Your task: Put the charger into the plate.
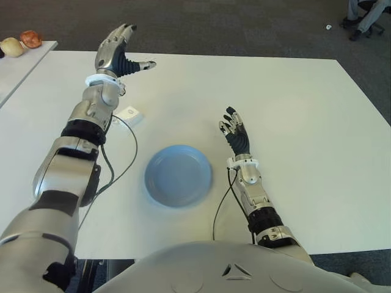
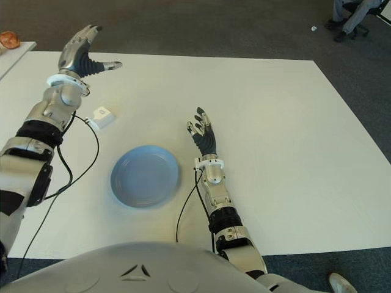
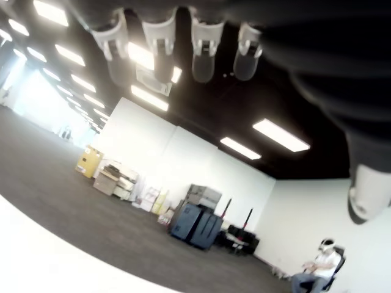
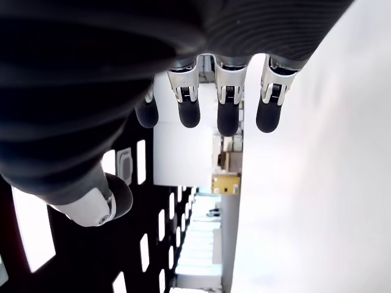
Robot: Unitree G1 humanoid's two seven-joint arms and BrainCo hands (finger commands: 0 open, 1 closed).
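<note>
A small white charger (image 1: 129, 115) lies on the white table, left of and beyond the blue plate (image 1: 178, 175), partly behind my left forearm. My left hand (image 1: 120, 52) is raised near the table's far left part, beyond the charger, fingers spread and holding nothing. Its wrist view shows only its fingertips (image 3: 201, 46) against the room. My right hand (image 1: 235, 131) shows to the right of the plate, fingers extended and open with nothing in them.
A black cable (image 1: 125, 162) runs from my left arm across the table left of the plate. A second table (image 1: 18, 67) with two round objects (image 1: 12, 46) stands at the far left. A seated person (image 3: 317, 268) is far off.
</note>
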